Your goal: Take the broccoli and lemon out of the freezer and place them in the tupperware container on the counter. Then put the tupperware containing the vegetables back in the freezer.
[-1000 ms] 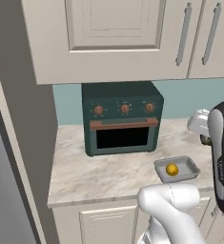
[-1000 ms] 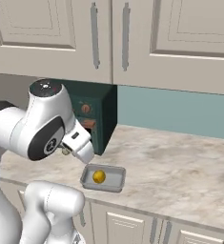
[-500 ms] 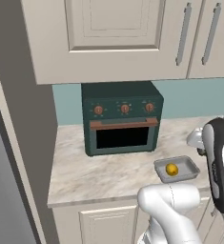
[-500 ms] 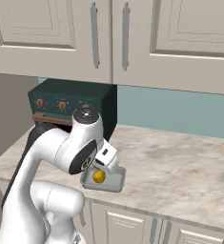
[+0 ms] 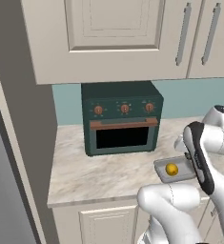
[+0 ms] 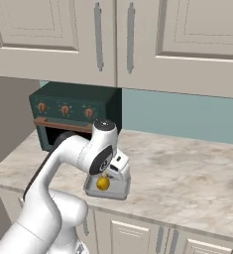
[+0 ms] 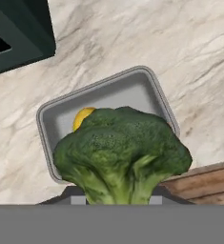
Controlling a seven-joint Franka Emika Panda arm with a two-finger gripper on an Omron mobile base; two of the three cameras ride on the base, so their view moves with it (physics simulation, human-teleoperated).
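Green broccoli (image 7: pixel 123 155) pinched at stem between jaws of gripper (image 7: pixel 114 200), hanging over tray (image 7: pixel 147 88); landmark: tray.
Lemon (image 7: pixel 81 117) inside tray, part hidden behind broccoli head.
Tray on counter (image 5: pixel 99 174), just in front and right of oven (image 5: pixel 120 121).
Handling, judged: broccoli light, stiff stem best hold; florets crumbly, uneven, may roll. Lemon firm, smooth, slippery.
Hidden: fingertips behind stem; gripper behind arm in base views; freezer cut off, left of tray; tray depth unclear.
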